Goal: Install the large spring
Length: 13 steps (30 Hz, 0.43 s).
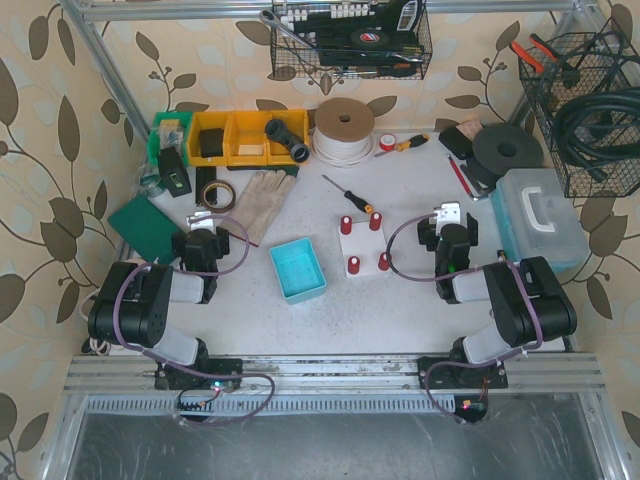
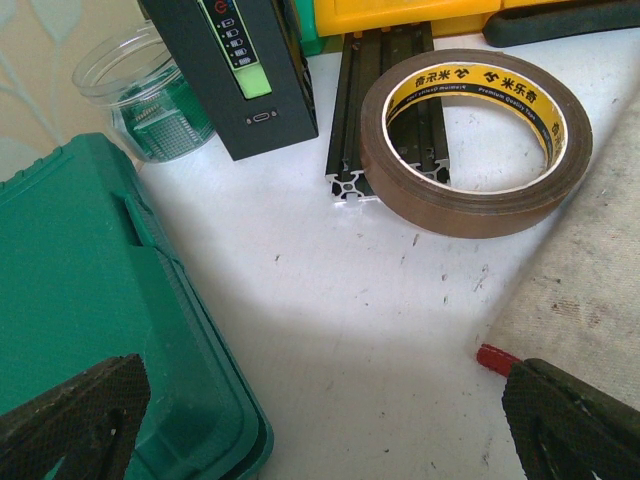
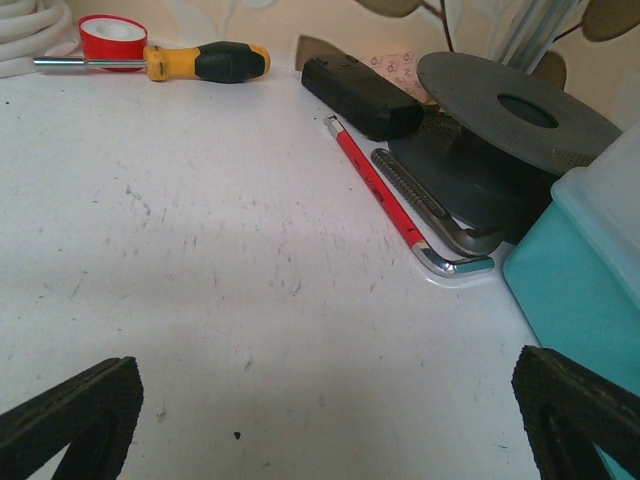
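Pegs (image 1: pixel 346 224), four red, on one white base (image 1: pixel 364 243), left hand (image 2: pixel 320 412) released, right hand (image 3: pixel 322 412) released.

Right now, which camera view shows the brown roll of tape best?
The left wrist view: the brown roll of tape lies flat and close, its yellow printed core plain, partly on a black slotted rail. The top external view shows it only as a small ring. The right wrist view misses it.

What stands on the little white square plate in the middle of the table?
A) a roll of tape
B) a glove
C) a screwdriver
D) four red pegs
D: the top view shows four red pegs standing upright on the white plate, with nothing else on it.
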### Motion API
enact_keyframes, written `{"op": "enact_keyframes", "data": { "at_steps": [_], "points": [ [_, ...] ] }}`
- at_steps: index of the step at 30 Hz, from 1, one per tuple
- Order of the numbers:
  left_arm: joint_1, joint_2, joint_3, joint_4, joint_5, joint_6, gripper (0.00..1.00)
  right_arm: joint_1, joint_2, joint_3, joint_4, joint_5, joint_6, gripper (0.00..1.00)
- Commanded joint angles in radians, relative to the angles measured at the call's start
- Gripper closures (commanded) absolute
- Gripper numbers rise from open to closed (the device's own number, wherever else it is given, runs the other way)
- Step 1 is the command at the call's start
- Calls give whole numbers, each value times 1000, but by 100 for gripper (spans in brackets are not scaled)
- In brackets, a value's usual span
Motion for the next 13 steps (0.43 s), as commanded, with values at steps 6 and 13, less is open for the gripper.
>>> {"op": "enact_keyframes", "data": {
  "at_steps": [6, 13],
  "points": [
    [7, -5, 29, 23, 15, 2, 2, -4, -8, 20, -3, -17, 18, 0],
    [9, -12, 27, 23, 16, 2, 1, -4, -8, 20, -3, -18, 19, 0]
  ]
}}
